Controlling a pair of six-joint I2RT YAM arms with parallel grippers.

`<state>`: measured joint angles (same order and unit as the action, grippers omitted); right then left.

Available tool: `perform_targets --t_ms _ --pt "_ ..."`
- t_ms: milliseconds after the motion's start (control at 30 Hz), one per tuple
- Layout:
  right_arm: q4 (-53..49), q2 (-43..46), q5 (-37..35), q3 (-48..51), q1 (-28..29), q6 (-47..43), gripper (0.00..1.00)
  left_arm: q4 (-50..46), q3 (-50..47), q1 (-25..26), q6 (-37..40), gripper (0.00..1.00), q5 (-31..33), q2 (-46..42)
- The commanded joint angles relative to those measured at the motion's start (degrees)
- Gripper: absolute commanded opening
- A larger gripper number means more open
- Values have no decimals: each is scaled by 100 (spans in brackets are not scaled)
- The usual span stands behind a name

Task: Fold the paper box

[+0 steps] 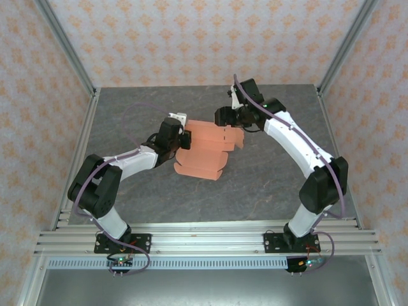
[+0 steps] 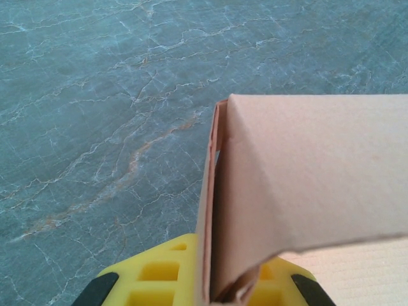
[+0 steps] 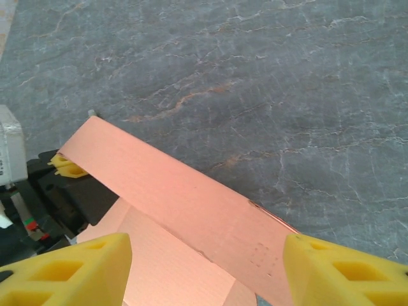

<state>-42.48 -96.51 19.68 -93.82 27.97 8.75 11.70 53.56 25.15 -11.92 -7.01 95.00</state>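
Nearest the lens in the left wrist view, the yellow fingers [image 2: 159,277] of the left gripper [image 2: 210,290] sit at the bottom edge, pressed together on a folded edge of the paper box [image 2: 306,172]. From that pinch the crease rises almost straight up the frame, and a pale salmon panel spreads from it to the right edge.

In the right wrist view the right gripper [image 3: 204,268] has two yellow fingers [image 3: 70,268] set wide apart in the bottom corners. A long strip of the card lies between them. Whether either finger touches it cannot be told. That strip's long axis runs diagonally from the middle left of the frame down to the lower right.

Counted from above, there are two arms, two grippers and one paper box [image 1: 204,150]. The box is partly folded and sits at the centre of the grey marbled table [image 1: 268,191]. Its mass leans from the upper right toward the lower left of the frame. The left arm [image 1: 121,166] comes in from the lower left. The right arm [image 1: 299,143] comes in from the lower right, and its gripper is at the upper right end of the box.
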Motion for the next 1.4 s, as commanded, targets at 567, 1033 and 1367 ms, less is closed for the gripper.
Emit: perform_targets --t_ms 567,1033,1367 --pt "308 -161 -171 600 218 864 51 -127 137 96 -43 0 176 -263" --pt "2406 17 317 1532 142 2547 54 -158 85 131 -20 0 160 -318" --pt "3142 167 381 1836 -6 3124 61 -135 49 138 15 0 147 -335"
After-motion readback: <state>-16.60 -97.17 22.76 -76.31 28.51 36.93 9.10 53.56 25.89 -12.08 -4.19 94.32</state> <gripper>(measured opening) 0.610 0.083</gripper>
